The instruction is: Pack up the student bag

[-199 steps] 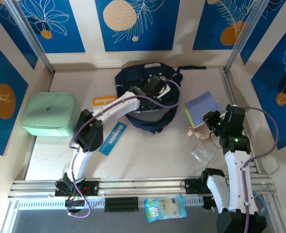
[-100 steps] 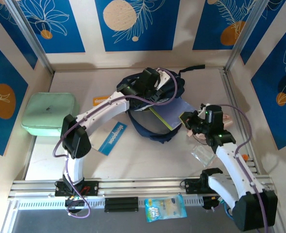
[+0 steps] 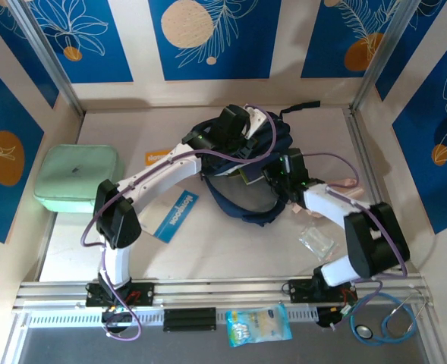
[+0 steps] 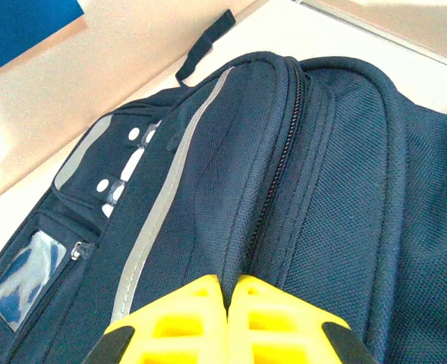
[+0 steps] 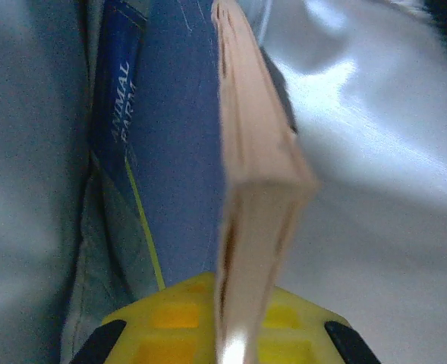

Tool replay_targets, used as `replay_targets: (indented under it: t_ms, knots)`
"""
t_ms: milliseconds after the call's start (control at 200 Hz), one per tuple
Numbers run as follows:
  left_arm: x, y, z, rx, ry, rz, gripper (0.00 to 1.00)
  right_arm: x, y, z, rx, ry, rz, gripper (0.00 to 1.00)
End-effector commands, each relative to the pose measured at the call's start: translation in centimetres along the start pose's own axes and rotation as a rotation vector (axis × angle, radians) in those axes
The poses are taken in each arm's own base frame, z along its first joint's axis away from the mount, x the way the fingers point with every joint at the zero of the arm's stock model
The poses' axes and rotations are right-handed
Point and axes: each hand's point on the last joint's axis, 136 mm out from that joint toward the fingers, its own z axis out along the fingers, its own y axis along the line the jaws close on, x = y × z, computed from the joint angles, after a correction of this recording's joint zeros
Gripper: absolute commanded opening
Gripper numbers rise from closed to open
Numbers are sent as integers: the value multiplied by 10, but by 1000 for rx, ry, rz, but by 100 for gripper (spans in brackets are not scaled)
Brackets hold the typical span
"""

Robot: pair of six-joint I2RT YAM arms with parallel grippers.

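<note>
- The student bag (image 3: 246, 214) lies at the middle back of the table (image 3: 231, 250), between the two arms, which both reach in to it
- The left gripper (image 4: 228, 292) sits on the bag's upper part, its yellow fingers pressed together on a fold of navy fabric just beside the zipper
- The right gripper (image 5: 227, 311) reaches into the bag's open mouth from the right, clamped on a book (image 5: 257, 152) held edge-on
- The book has tan page edges and a blue cover that reads "ANIMAL FARM", with pale grey lining on both sides of it
- The bag is dark navy woven cloth, slumped and rounded, with its mouth facing the near side
- In the left wrist view a black zipper runs up the bag between padded seams, and a light grey stripe curves beside it
- To the left of that stripe are a grey patch with white dots and a small clear window pocket
- A black strap loop sticks out from the bag's far end toward the back wall
</note>
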Motion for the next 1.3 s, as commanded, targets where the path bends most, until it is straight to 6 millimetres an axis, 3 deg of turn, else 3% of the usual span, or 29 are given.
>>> replay_targets:
  t_ms: [0, 100, 185, 295, 395, 470, 510, 770, 890, 1015, 1171, 1296]
  knots:
    - [-79, 5, -55, 12, -259, -63, 0, -10, 23, 16, -53, -47, 94, 4]
    - [-86, 5, -62, 26, -271, -83, 0, -5, 38, 33, -84, -7, 68, 7]
    - [-89, 9, -64, 30, -281, -103, 0, 1, 37, 46, -79, 24, 73, 9]
    - [-88, 13, -63, 23, -280, -121, 0, 14, 37, 54, -99, 89, 96, 20]
    - [-86, 14, -60, 20, -272, -125, 0, 21, 38, 48, -106, 132, 100, 48]
    - [-84, 16, -59, 13, -268, -126, 0, 21, 32, 35, -81, 122, 97, 68]
    - [-84, 18, -59, 7, -266, -129, 0, 20, 28, 27, -69, 115, 95, 73]
    - [-64, 25, -42, -7, -225, -161, 0, 16, -31, -46, 48, -1, 61, 73]
    - [-38, 17, -21, 29, -173, -199, 0, 3, -61, -89, 176, -99, -21, 73]
    - [1, -1, 5, 104, -87, -248, 0, -10, -69, -126, 219, -171, -133, 73]
    - [45, -12, 13, 145, 25, -318, 46, -14, -43, -152, 159, -187, -276, 73]
    - [72, 4, -2, 120, 62, -438, 72, 0, -5, -147, 41, -119, -398, 73]
